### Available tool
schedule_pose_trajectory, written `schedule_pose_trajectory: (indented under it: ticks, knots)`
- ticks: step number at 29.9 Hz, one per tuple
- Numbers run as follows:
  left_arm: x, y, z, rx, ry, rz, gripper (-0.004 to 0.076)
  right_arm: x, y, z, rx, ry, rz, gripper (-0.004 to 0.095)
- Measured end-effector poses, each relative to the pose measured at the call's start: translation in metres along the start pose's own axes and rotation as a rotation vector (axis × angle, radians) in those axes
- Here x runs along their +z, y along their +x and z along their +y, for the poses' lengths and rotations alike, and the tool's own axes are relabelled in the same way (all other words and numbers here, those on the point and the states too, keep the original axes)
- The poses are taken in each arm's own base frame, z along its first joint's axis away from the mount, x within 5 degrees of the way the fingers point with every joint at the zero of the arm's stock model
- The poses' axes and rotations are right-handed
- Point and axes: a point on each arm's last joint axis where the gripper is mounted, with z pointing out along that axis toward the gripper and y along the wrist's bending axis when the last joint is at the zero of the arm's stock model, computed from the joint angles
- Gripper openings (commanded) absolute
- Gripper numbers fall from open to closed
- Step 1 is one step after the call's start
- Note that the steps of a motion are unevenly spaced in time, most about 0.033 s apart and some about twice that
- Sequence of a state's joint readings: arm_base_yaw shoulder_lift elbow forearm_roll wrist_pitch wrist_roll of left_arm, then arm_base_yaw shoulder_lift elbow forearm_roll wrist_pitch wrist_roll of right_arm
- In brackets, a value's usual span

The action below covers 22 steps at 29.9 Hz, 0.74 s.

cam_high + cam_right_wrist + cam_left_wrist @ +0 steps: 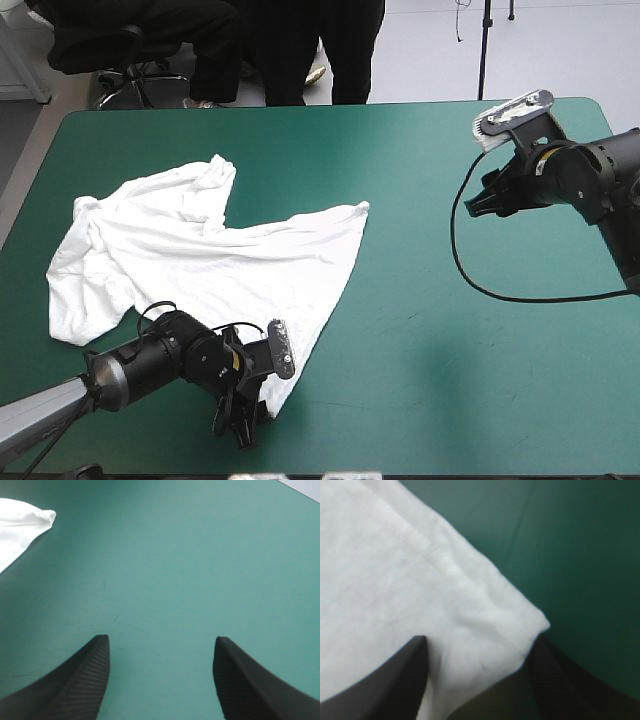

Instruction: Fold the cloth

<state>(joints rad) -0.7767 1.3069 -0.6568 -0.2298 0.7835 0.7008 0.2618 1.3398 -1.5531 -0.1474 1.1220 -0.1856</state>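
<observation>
The white T-shirt point(200, 260) lies roughly spread on the left half of the table, wrinkled, with one sleeve bunched toward the far side. Its near hem corner point(520, 625) sits between the black fingers of my left gripper point(477, 642), which stands open around it, close to the table's near edge point(240, 425). My right gripper point(478, 203) hovers open over bare cover at the far right, well apart from the shirt. In the right wrist view, nothing lies between the fingers of that gripper point(160, 640). One corner of the T-shirt point(20, 525) shows far ahead of it and off to one side.
The teal-green cover point(450, 380) stretches bare between the shirt's right edge and the right arm. The table's near edge runs just behind the left gripper.
</observation>
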Motion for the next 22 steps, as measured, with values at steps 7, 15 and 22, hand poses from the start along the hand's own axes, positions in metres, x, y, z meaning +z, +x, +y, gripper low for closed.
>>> schedule_pose_trajectory:
  ticks: [7, 15, 22]
  knots:
    - [0.003, -0.004, 0.002, -0.005, 0.004, -0.005, 0.0249, 0.011, -0.003, 0.005, -0.056, -0.046, 0.013, 0.0577]
    - [0.004, -0.007, 0.002, -0.027, 0.024, -0.019, -0.0017, 0.033, -0.011, 0.021, -0.161, -0.157, 0.025, 0.0577]
    - [0.005, -0.008, 0.000, -0.044, 0.041, -0.023, -0.0017, 0.070, -0.044, 0.051, -0.282, -0.224, 0.014, 0.0577]
